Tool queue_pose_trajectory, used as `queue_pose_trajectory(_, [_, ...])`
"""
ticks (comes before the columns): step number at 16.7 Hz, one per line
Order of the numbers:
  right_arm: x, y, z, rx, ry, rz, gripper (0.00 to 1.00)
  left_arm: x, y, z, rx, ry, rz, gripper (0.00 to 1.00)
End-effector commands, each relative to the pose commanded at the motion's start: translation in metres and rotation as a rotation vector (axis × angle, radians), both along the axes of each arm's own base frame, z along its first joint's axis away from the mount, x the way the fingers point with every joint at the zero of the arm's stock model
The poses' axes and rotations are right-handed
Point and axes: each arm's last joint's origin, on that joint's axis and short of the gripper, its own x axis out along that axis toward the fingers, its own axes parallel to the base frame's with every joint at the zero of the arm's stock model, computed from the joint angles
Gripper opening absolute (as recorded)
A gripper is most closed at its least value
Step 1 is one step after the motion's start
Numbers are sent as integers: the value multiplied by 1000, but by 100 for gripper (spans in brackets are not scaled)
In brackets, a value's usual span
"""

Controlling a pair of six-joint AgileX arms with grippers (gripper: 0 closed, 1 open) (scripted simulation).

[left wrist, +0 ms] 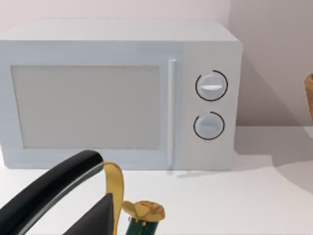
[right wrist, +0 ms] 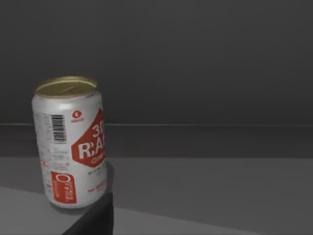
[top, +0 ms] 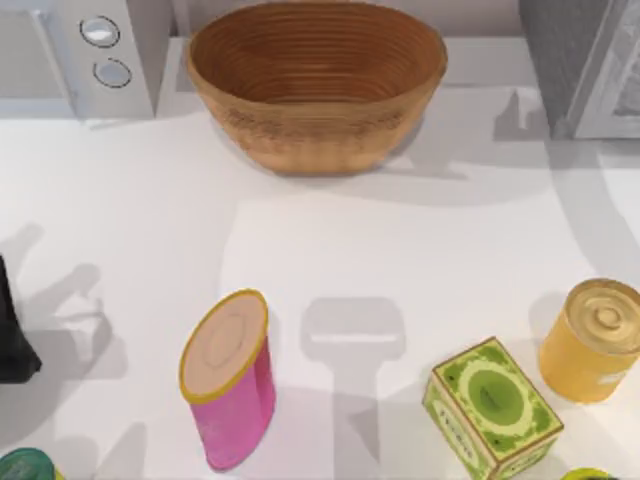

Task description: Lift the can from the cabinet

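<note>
1. The broad white flat desk (top: 330, 250) carries a woven brown oval basket (top: 315, 85).
2. The white-and-red aluminium drink can (right wrist: 71, 142) stands upright on a dim grey surface, possibly a shelf.
3. The right tool (right wrist: 95, 220) is just beside the can. I cannot tell whether it is open or closed. The step looks like the approach, and the next move calls for straddling the can's body.
4. The left tool (top: 12, 345) is parked at the desk's left edge, and its state is also unclear.

You have a rough-looking, mottled grey cabinet (top: 330, 250), a ribbed woven basket (top: 316, 80) and a smooth plastic-looking microwave (left wrist: 117, 93). The can (right wrist: 71, 142) looks like metal, with a printed white wall and a dull gold lid.
</note>
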Motion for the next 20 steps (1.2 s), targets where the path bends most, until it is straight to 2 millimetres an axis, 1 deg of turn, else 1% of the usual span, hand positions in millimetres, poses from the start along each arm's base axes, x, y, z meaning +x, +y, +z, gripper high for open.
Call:
queue_pose_trajectory(3, [11, 4, 7, 1, 0, 0, 100, 0, 0, 0, 0, 0, 0, 100])
queue_pose_trajectory(9, [11, 4, 7, 1, -2, -3, 100, 0, 0, 0, 0, 0, 0, 100])
queue_pose_trajectory(11, [19, 15, 3, -1, -1, -2, 100, 0, 0, 0, 0, 0, 0, 100])
queue_pose_trajectory(15, [39, 56, -12, 1, -7, -8, 100, 0, 0, 0, 0, 0, 0, 100])
queue_pose_trajectory(17, [44, 73, -18, 1, -9, -8, 100, 0, 0, 0, 0, 0, 0, 100])
queue_pose_trajectory(18, [45, 76, -20, 2, -10, -8, 100, 0, 0, 0, 0, 0, 0, 100])
queue_pose_trajectory(20, [45, 76, -20, 2, -10, -8, 100, 0, 0, 0, 0, 0, 0, 100])
